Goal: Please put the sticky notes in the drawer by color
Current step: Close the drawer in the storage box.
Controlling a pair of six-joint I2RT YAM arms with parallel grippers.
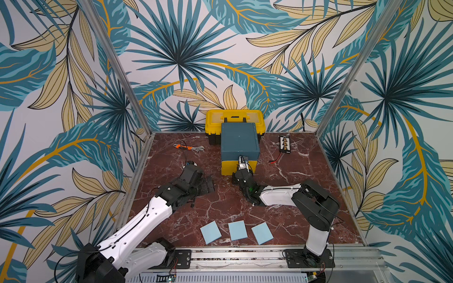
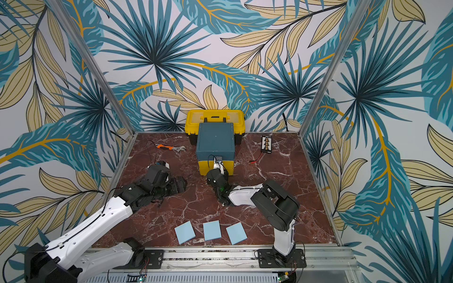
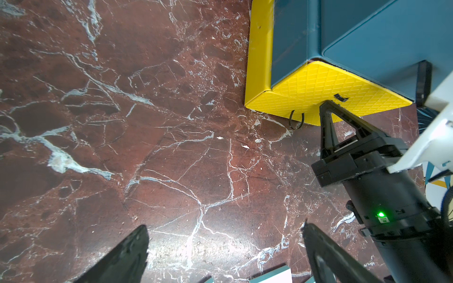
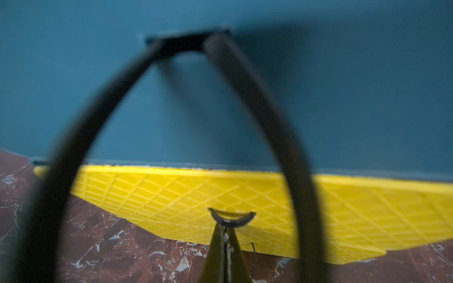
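Three blue sticky notes (image 1: 237, 230) lie in a row at the near edge of the table (image 1: 294, 208), and the drawer (image 1: 240, 139) stands farther back. The right gripper (image 4: 224, 226) is closed, its tips set at a cord pull (image 4: 231, 216) on the yellow front. Whether the cord is pinched cannot be told. The left gripper (image 3: 224, 226) is held spread above bare tabletop, its fingers cut off by the frame.

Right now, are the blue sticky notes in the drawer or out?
Out: three blue sticky notes lie flat on the table by its front edge, apart from the drawer.

Probably a robot lab cell, aluminium frame (image 1: 117, 66), leaf-print walls (image 1: 196, 49), marble-look tabletop (image 1: 220, 203), two arms (image 1: 137, 227) on a rail (image 1: 235, 256)
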